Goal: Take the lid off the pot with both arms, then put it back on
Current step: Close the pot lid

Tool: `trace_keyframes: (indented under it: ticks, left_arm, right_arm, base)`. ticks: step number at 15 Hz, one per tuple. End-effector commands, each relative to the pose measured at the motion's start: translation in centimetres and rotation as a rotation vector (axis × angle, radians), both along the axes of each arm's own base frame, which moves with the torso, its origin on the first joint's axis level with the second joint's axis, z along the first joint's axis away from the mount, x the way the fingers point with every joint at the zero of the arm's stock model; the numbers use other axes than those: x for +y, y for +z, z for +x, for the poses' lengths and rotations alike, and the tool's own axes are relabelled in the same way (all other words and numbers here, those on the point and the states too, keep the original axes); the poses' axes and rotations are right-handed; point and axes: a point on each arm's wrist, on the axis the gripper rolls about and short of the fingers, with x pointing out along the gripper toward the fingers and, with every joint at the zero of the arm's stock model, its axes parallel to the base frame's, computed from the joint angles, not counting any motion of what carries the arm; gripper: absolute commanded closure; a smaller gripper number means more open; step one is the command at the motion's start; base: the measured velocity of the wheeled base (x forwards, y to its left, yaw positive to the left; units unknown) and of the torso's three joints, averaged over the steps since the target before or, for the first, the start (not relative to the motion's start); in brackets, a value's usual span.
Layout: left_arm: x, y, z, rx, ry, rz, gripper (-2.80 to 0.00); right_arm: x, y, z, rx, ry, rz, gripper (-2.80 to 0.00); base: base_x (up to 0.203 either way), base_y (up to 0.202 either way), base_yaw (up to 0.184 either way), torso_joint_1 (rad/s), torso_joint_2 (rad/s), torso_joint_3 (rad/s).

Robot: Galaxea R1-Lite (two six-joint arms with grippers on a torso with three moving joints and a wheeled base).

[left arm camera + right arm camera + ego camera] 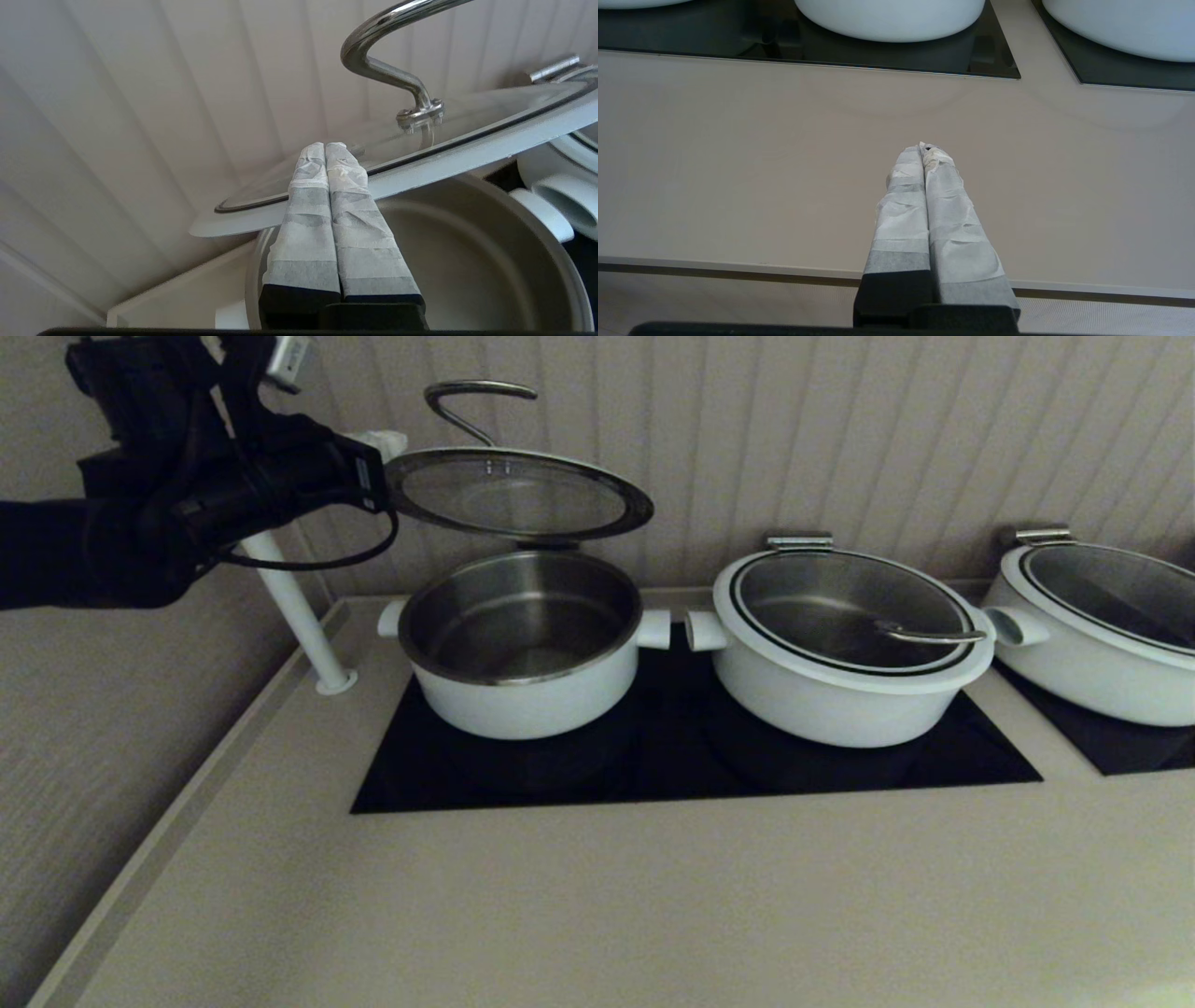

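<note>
The lid (518,495) is raised and tilted above the pot (523,695), its back edge near the pot's rear rim. Its steel handle (476,401) arches above the glass. The pot stands uncovered on the black cooktop (691,765), its steel inside showing. My left gripper (383,441) is at the lid's left edge, shut, with nothing between its fingers. In the left wrist view this gripper (325,145) lies across the lid's white rim (467,149), over the pot (467,261). My right gripper (924,148) is out of the head view; it hangs shut and empty over the beige counter.
A wider white pot (845,644) with its lid on sits right beside the pot, handles nearly touching. Another lidded pot (1102,625) stands far right. A white post (294,607) rises at the counter's back left. The ribbed wall is close behind. The counter's front edge (738,266) lies below my right gripper.
</note>
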Motion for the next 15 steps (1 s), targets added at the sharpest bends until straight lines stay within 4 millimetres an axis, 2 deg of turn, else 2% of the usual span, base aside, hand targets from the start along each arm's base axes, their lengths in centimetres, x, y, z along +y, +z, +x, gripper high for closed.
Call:
trace_keyframes:
  ticks: [1, 10, 15]
  left_arm:
    - [0.0, -0.3, -0.4, 0.009, -0.001, 0.01, 0.0]
    - [0.1, -0.8, -1.1, 0.031, 0.0, 0.017, 0.0]
    - [0.2, -2.1, -2.2, 0.083, 0.001, 0.036, 0.0]
  right_arm:
    - [0.0, 0.0, 0.0, 0.0, 0.001, -0.001, 0.0]
    - [0.0, 0.0, 0.0, 0.001, 0.0, -0.001, 0.0]
    - [0.0, 0.0, 0.0, 0.001, 0.002, -0.001, 0.0]
  base:
    - [0.0, 0.0, 0.0, 0.0, 0.0, 0.0]
    - [0.0, 0.0, 0.0, 0.0, 0.0, 0.0]
    - [0.0, 0.0, 0.0, 0.0, 0.0, 0.0]
